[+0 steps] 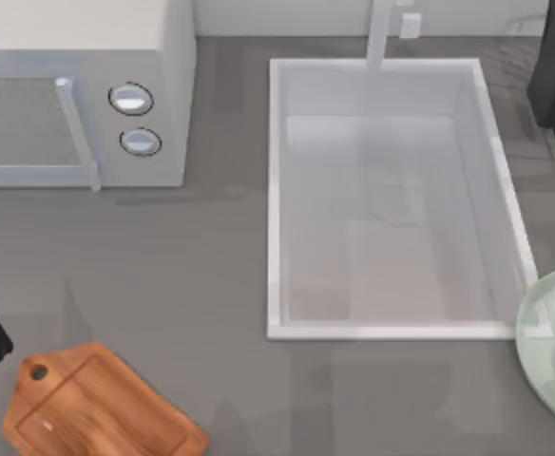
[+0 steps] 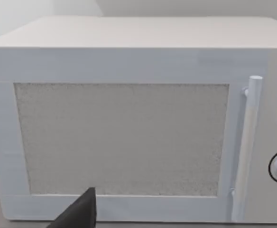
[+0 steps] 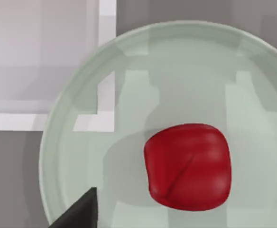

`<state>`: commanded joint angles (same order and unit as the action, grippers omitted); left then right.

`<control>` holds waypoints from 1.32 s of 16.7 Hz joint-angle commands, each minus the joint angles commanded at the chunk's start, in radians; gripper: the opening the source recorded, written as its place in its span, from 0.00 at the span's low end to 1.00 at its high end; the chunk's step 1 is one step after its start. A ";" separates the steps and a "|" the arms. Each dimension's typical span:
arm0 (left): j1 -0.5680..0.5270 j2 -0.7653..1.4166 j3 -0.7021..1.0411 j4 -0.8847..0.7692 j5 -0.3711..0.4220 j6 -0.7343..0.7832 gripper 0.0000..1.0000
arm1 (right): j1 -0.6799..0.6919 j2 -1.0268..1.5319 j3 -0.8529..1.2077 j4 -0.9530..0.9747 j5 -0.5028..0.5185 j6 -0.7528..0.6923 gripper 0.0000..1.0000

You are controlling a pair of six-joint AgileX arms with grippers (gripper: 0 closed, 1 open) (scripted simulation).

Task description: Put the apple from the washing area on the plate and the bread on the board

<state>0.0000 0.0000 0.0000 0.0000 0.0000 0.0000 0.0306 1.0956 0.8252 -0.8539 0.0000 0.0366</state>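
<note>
Apple [image 3: 187, 166] on plate [image 3: 72, 142].

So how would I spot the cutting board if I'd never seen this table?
Start at the big white rectangular sink basin in the middle of the table, then look toward the near left corner. There lies the orange-brown wooden cutting board, flat and angled. Its warm grain and holed handle set it apart from the white microwave.

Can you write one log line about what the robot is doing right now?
apple: on plate | sink: no fruit | board: bare, no bread | left arm: facing microwave | right arm: above plate
</note>
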 joint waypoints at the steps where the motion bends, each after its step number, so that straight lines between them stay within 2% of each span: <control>1: 0.000 0.000 0.000 0.000 0.000 0.000 1.00 | -0.002 -0.094 -0.063 0.065 0.000 -0.003 1.00; 7: 0.000 0.000 0.000 0.000 0.000 0.000 1.00 | -0.017 -0.698 -0.478 0.498 0.000 -0.021 1.00; 11: 0.000 0.000 0.000 0.000 0.000 0.000 1.00 | -0.026 -0.981 -0.714 0.742 0.000 -0.031 1.00; 15: 0.000 0.000 0.000 0.000 0.000 0.000 1.00 | -0.031 -1.093 -0.823 0.852 0.000 -0.036 1.00; 22: 0.008 0.033 0.029 -0.024 0.000 0.017 1.00 | -0.031 -1.096 -0.825 0.854 0.000 -0.037 1.00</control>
<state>0.0079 0.0327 0.0292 -0.0239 -0.0002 0.0175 0.0000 0.0000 0.0000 0.0000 -0.0001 0.0000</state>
